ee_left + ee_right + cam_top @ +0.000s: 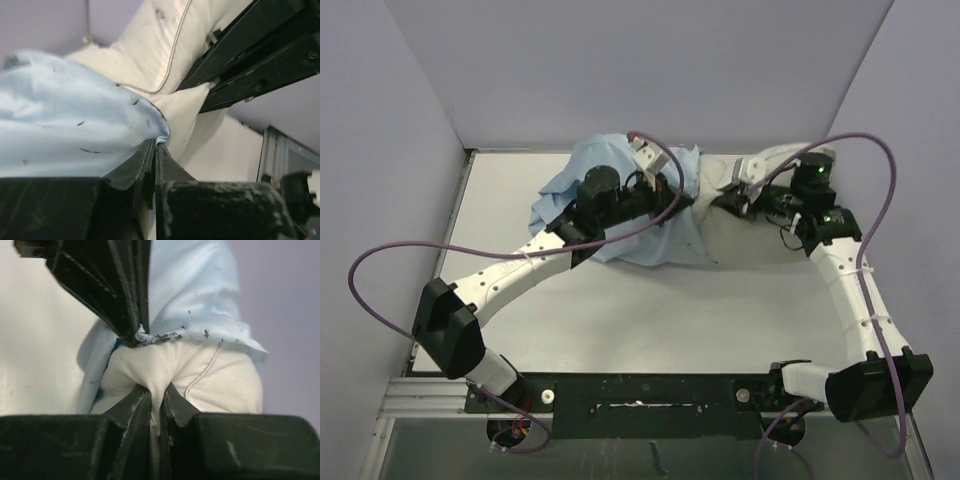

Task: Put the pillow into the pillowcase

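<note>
Left pincer clamped on the thin, wrinkled light-blue fabric pillowcase; right pincer clamped on the plump off-white fabric pillow, partly sheathed just beyond its tips. Hold your pillowcase edge taut while pushing inward.

I see the pillowcase bunched in a heap at the upper centre of the frame, held up above the bench. My left hand comes in from the lower left and sits over its right side. The pillow pokes out just right of it, and my right hand is at its near edge.
</note>
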